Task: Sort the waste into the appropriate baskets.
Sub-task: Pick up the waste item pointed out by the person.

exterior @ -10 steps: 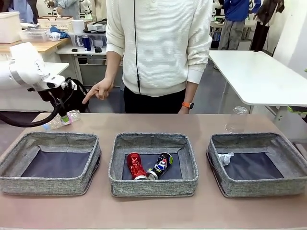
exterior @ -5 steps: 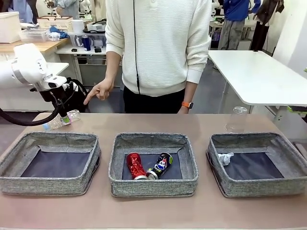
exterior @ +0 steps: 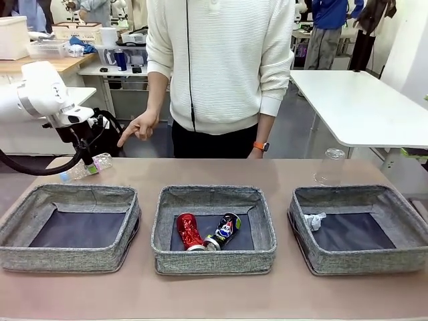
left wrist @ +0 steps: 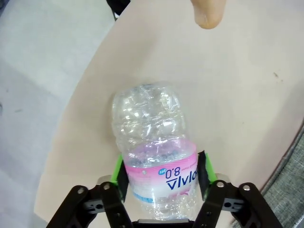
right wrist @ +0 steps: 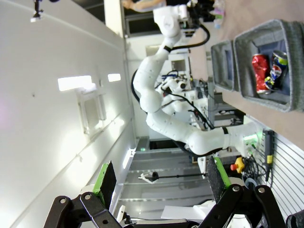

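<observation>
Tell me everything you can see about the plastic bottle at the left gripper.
The bottle is clear, thin, crumpled plastic with a pink-and-white label printed in blue and a blue cap. It lies on its side on the tan table, near the edge, behind the left basket. The left gripper straddles its labelled part, green pads against both sides. A person's fingertip points nearby, not touching it.

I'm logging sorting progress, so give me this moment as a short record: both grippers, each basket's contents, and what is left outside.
left gripper: closed on labelled bottle, which lies on the table's far left
right gripper: open, empty
left basket: nothing inside
middle basket: red can, dark can
right basket: paper wad
unsorted: clear cup, behind right basket
person's hand: pointing toward labelled bottle
</observation>
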You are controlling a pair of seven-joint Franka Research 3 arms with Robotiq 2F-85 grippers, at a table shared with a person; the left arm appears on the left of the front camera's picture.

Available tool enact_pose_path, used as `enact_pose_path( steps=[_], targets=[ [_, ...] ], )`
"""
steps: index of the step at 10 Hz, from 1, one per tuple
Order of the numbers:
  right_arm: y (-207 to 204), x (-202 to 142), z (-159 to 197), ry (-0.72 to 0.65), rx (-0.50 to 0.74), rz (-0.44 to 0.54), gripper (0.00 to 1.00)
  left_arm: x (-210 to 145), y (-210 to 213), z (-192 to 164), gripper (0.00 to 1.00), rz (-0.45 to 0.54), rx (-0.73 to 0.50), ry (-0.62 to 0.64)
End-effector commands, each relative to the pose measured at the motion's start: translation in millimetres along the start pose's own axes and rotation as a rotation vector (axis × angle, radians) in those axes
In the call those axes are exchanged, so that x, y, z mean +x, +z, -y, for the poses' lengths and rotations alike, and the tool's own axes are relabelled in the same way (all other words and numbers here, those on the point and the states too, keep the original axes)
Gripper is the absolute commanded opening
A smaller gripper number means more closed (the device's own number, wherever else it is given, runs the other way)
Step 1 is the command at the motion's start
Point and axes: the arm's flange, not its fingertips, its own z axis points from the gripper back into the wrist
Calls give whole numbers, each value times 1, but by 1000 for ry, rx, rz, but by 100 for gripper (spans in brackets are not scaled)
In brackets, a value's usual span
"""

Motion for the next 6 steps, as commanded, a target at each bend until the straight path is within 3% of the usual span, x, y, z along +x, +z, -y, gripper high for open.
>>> enact_pose_path(
  steps=[1,2,6],
  targets=[
    [0,0,-2,18,16,-2,100,3,5,-5,37,-22,-3,6],
    [0,0,-2,18,16,-2,100,2,5,-4,0,-21,-8,8],
    [0,0,-2,18,16,-2,100,-1,11,-1,0,-16,-10,38]
  ],
)
